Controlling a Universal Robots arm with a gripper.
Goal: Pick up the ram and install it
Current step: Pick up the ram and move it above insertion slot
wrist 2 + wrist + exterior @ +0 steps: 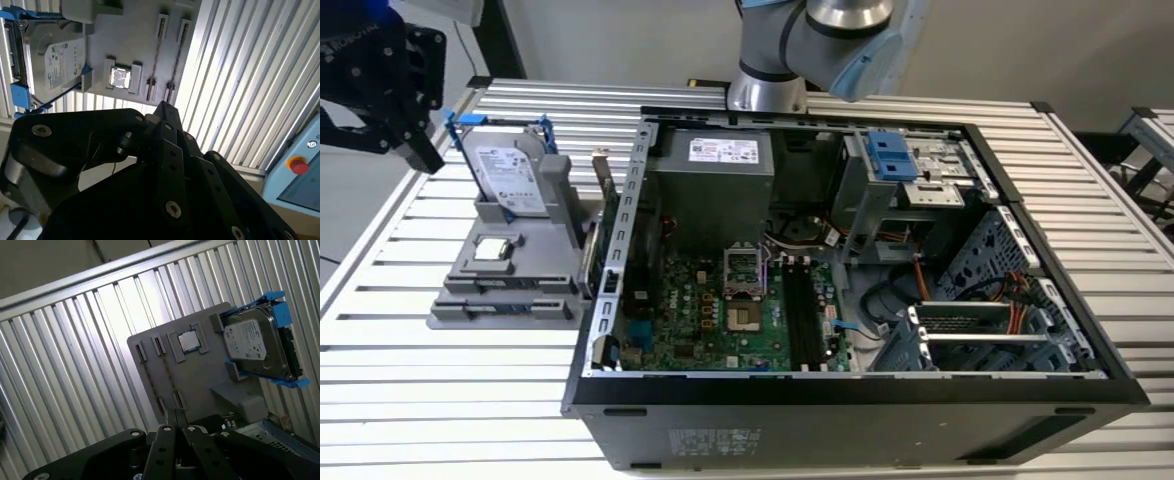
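Observation:
A grey holder block (540,250) sits on the slatted table to the exterior view's left of the open computer case (854,390). The ram (177,55) stands edge-on as a thin dark strip in one of the block's two long slots, with a second strip (155,55) beside it. In the exterior view these slots (504,306) lie at the block's front. My black gripper (420,152) hangs in the air above and to the exterior view's left of the block. Its fingertips (175,412) meet with nothing between them. The same tips (162,106) point toward the block.
The block also carries a silver hard drive with blue handles (507,175) and a small square processor chip (490,250). Inside the case, black memory slots (807,320) run beside the processor socket (740,272). A red button (298,164) sits on a pale blue box off the table.

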